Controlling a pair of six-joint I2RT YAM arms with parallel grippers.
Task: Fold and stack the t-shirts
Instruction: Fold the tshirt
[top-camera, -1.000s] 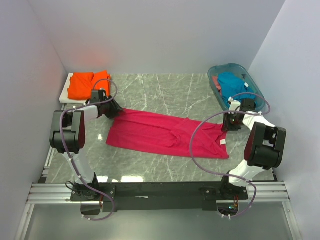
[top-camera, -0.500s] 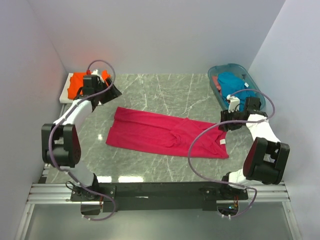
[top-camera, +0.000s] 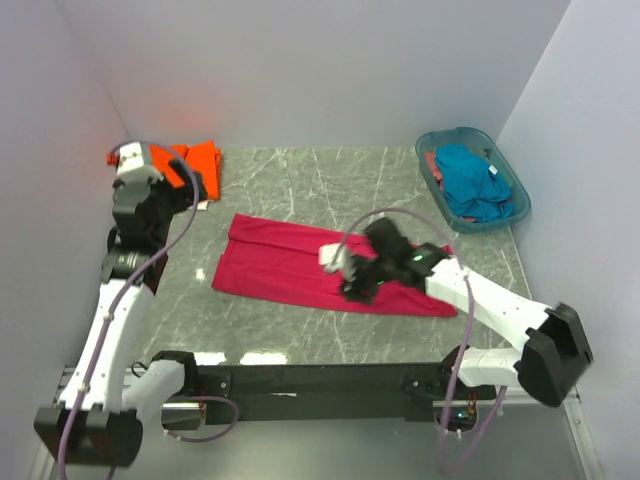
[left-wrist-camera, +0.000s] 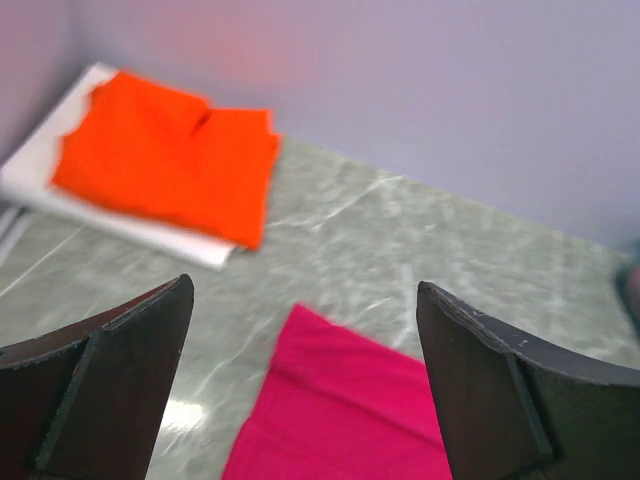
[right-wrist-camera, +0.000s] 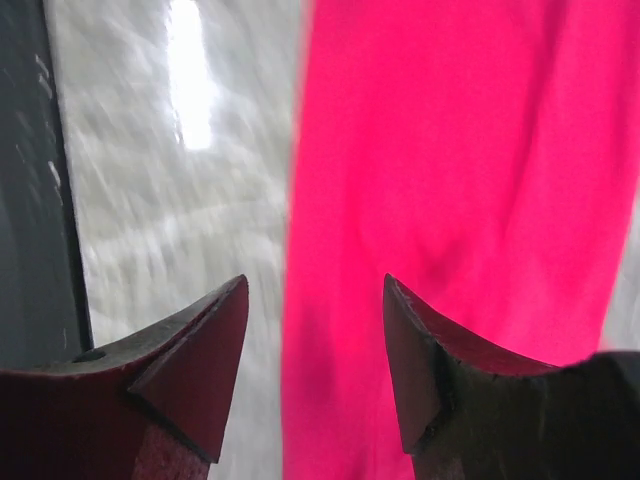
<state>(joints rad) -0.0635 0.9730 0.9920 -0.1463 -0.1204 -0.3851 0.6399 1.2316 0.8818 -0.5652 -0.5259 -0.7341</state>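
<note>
- Orange t-shirt (top-camera: 205, 160) looks folded already, parked on a white board (left-wrist-camera: 30, 165) at the upper left of the top view. I'd count that one as done.
- Magenta t-shirt (top-camera: 270, 260) lies flat as a long strip across the middle of the bench (top-camera: 330, 185). My guess is it needs cross folds, then stacking.
- Teal t-shirt (top-camera: 470, 175) is bunched up in the basket (top-camera: 427, 150), upper right, not folded.
- Left tool (left-wrist-camera: 305, 288): fingers wide apart, empty, up high facing the orange one.
- Right tool (right-wrist-camera: 315, 285): fingers apart, nothing between them, hovering over the strip's edge.
- In the way: the right arm (top-camera: 490, 300) and its cable (top-camera: 350, 225) hang over the strip's right half.
</note>
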